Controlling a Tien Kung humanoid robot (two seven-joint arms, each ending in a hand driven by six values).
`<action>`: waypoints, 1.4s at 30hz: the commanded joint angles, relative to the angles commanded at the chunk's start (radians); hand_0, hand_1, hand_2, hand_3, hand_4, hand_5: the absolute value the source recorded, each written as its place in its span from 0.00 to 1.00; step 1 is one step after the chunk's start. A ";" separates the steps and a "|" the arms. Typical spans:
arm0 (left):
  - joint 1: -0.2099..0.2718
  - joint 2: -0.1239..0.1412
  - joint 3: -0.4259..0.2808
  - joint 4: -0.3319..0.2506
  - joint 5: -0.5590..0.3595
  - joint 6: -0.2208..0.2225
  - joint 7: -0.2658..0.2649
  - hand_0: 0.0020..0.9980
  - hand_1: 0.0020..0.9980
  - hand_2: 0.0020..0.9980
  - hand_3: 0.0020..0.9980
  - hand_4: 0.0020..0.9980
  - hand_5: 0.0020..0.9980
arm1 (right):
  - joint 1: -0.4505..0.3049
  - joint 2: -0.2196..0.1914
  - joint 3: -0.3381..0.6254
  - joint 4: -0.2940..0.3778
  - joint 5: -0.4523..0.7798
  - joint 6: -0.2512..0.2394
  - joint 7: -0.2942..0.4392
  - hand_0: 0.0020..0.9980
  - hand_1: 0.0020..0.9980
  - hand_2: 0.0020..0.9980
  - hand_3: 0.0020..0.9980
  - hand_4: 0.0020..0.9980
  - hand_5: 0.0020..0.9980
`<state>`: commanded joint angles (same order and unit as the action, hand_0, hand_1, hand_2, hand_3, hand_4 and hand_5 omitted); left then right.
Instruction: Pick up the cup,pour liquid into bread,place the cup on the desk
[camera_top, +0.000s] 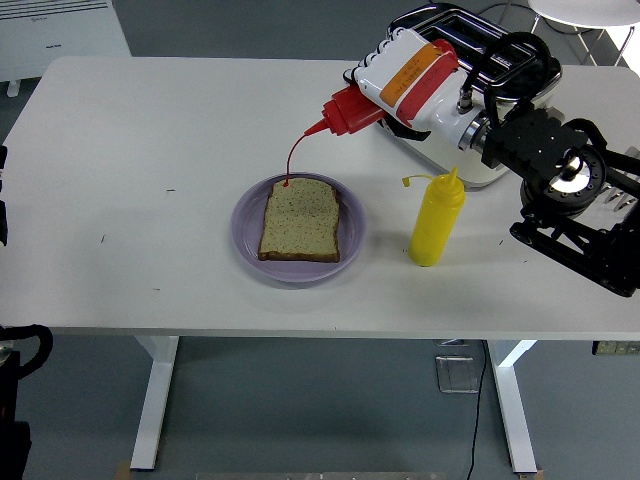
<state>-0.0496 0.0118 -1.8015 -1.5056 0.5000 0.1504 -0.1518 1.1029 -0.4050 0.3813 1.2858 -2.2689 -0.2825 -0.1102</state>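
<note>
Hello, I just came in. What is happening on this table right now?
The robot's right hand holds a red squeeze bottle tilted over the table, its thin cap strap hanging with its end at the top edge of the bread slice. The bread lies on a purple plate. No sauce shows on the bread. A yellow squeeze bottle stands upright right of the plate, with a white toaster behind. The left hand is out of view.
</note>
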 joint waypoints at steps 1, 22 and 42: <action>0.002 0.001 -0.002 0.000 0.000 0.000 0.000 0.80 0.75 0.74 0.73 0.45 1.00 | 0.000 -0.004 0.011 0.002 0.000 -0.003 -0.002 0.22 0.28 0.38 0.50 0.34 0.18; 0.003 0.000 0.001 0.002 0.000 0.001 -0.001 0.80 0.75 0.74 0.73 0.45 1.00 | -0.205 -0.027 0.370 0.186 0.398 -0.039 -0.021 0.23 0.28 0.38 0.49 0.33 0.17; 0.000 -0.002 0.004 0.002 0.000 0.001 -0.001 0.80 0.75 0.74 0.73 0.45 1.00 | -0.521 0.016 0.767 0.216 1.236 -0.128 0.154 0.25 0.29 0.39 0.49 0.34 0.16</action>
<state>-0.0493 0.0095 -1.7971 -1.5041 0.4997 0.1512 -0.1524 0.5817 -0.3892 1.1485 1.5023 -1.0325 -0.4110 0.0435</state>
